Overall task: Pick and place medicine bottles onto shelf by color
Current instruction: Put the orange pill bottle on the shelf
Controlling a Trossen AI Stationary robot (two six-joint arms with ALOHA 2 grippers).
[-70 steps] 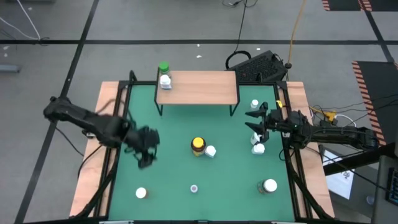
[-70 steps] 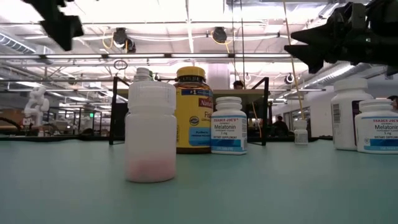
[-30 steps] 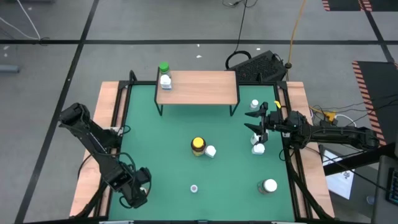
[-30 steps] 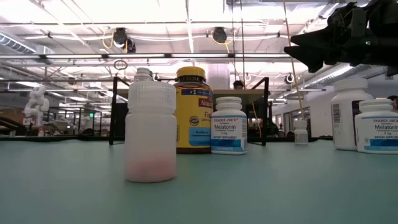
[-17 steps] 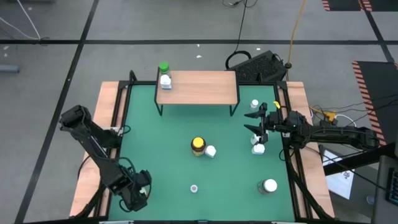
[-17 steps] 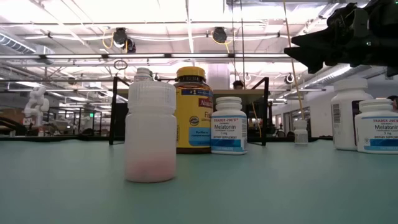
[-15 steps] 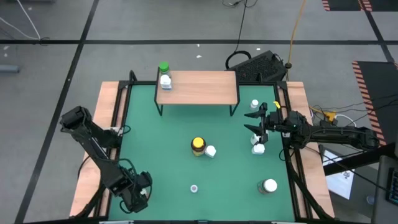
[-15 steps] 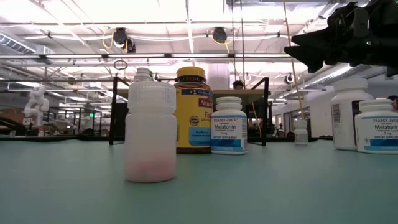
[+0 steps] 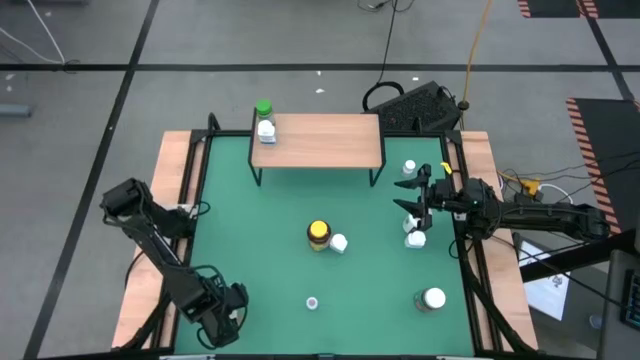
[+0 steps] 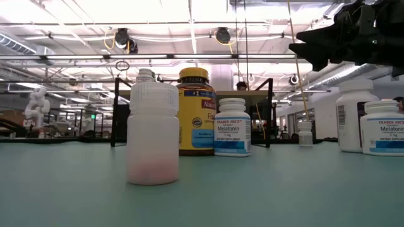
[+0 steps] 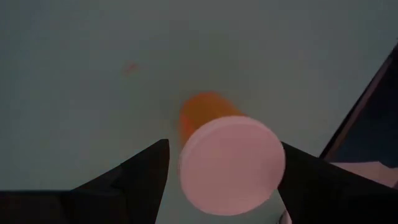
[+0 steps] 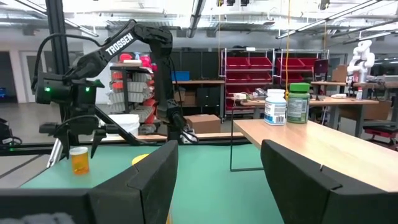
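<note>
One orange bottle [image 11: 208,115] with pale round cap, between the wide-spread left tool [image 11: 221,180].

The left gripper [image 9: 222,312] hangs at seven o'clock, fingers spread; the right gripper [image 9: 412,192] hovers at three o'clock, fingers apart.

A robotics lab or workshop is shown. An open industrial ceiling with strip lights [image 10: 189,19] is seen across the top of the low view. In the right wrist view, red storage bins [image 12: 249,65] on racks fill the upper middle, and a white robot [image 12: 359,59] arm stands at upper right.
</note>
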